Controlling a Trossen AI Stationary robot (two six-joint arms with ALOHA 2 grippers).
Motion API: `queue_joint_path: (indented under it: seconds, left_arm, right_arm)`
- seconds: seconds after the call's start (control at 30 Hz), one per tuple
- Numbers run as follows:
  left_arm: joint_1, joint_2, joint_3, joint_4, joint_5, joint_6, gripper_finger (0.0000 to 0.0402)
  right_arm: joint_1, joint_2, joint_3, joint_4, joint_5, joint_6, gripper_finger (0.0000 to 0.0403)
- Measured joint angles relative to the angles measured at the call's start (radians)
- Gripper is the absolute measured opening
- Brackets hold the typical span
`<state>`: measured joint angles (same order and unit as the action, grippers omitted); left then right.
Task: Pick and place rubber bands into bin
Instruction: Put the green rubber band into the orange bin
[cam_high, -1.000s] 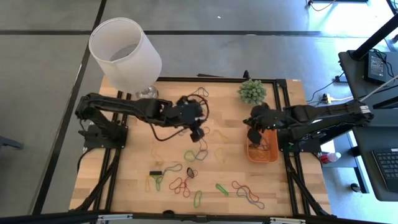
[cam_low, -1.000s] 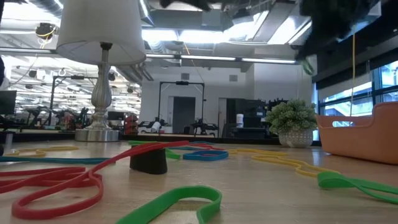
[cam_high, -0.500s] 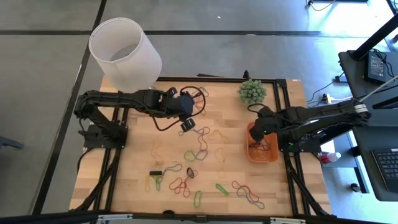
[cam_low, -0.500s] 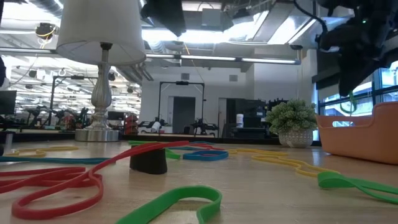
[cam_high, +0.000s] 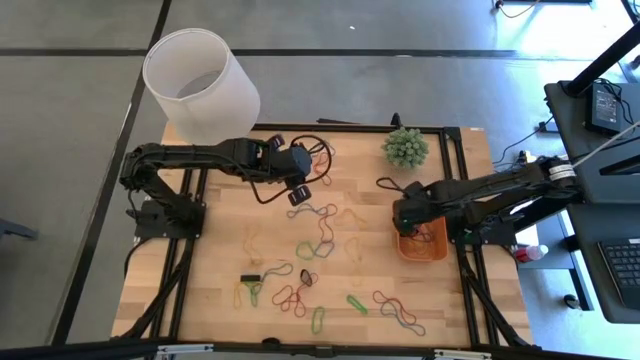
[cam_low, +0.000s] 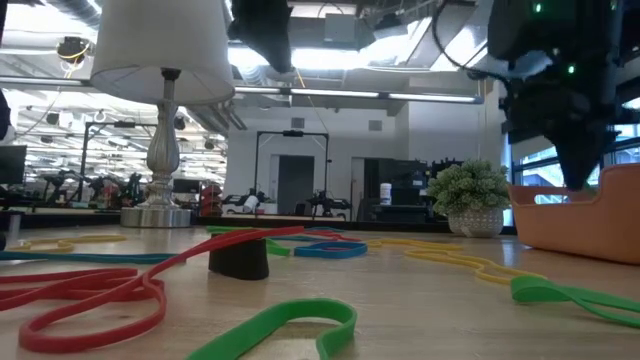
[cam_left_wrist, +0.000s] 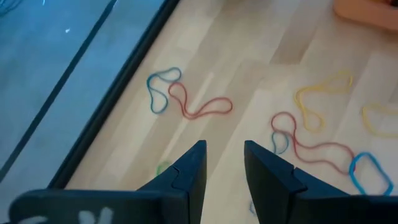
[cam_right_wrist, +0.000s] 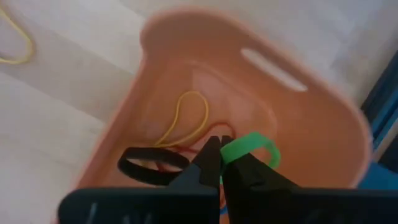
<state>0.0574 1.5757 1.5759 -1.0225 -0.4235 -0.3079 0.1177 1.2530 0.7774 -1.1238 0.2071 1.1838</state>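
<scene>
The right gripper (cam_right_wrist: 220, 163) hangs directly over the bin (cam_right_wrist: 323, 134), its fingers pinched together on a green rubber band (cam_right_wrist: 247, 149) whose loop sticks out past the fingertips above the tray's floor. Inside the bin lie a yellow band (cam_right_wrist: 186, 118), a black band (cam_right_wrist: 152, 165) and what looks like a red one, partly hidden behind the fingers. In the high view the bin (cam_high: 405, 249) sits in front of the little plant (cam_high: 405, 147), with the right gripper (cam_high: 405, 217) at its near-plant end. The left gripper (cam_left_wrist: 222, 163) hovers well away from the bin, toward the lampshade (cam_high: 200, 85), fingers apart and empty above loose rubber bands (cam_high: 320, 240) scattered across the table (cam_high: 215, 270).
</scene>
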Motion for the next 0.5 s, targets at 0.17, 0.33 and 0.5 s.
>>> queue_joint_path:
  seconds: [0.17, 0.33, 0.5]
  left_arm:
    - [0.004, 0.000, -0.038, 0.004, 0.033, -0.002, 0.0102]
    - [0.004, 0.000, -0.067, 0.003, 0.050, -0.018, 0.0102]
    - [0.003, 0.001, -0.083, 0.015, 0.069, -0.040, 0.0102]
  right_arm:
    - [0.000, 0.030, -0.087, 0.099, -0.036, 0.048, 0.0002]
    - [0.000, 0.030, -0.169, 0.156, -0.036, 0.096, 0.0009]
    - [0.000, 0.027, -0.228, 0.270, -0.024, 0.103, 0.0033]
